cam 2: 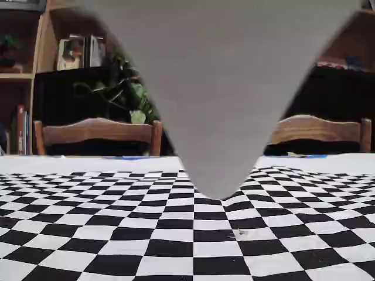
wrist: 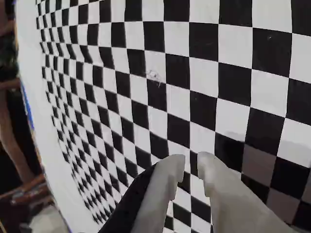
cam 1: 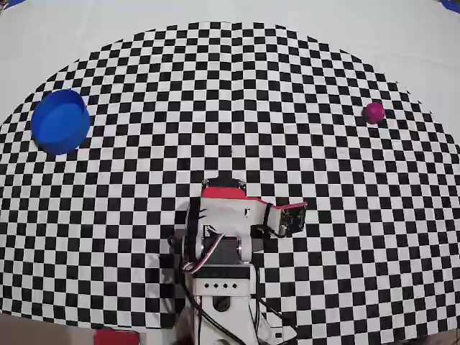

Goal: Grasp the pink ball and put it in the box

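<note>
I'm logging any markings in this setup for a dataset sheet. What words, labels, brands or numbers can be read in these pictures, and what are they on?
None can be read.
Books on the shelf in the fixed view: spines and covers too blurred to read.
Circuit board on the arm's wrist in the overhead view: any print is too small to read.
The pink ball, the box and the checkered cloth carry no text.

A blurred grey wedge (cam 2: 220,88) hides the fixed view's middle, ball and box unseen there.
</note>
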